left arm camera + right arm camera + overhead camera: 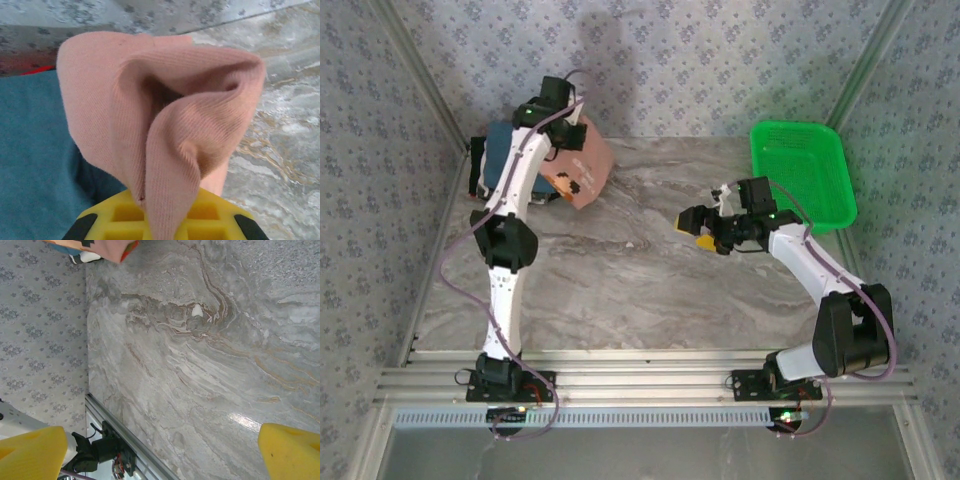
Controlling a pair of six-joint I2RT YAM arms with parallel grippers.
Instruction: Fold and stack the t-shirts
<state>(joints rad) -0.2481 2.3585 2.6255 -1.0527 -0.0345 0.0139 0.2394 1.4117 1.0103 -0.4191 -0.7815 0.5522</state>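
behind pink t-shirt point(165, 125), left end effector point(161, 222)

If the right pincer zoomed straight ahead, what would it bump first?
Probably nothing soon: the open right pincer faces bare marble table. The salmon-pink t-shirt lies far ahead, off to one side; depth is unclear.

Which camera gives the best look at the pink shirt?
Top external: the pink shirt shows most of itself, print included. Left wrist gives a close-up of its bunched cloth; right wrist catches one corner at the frame's top.
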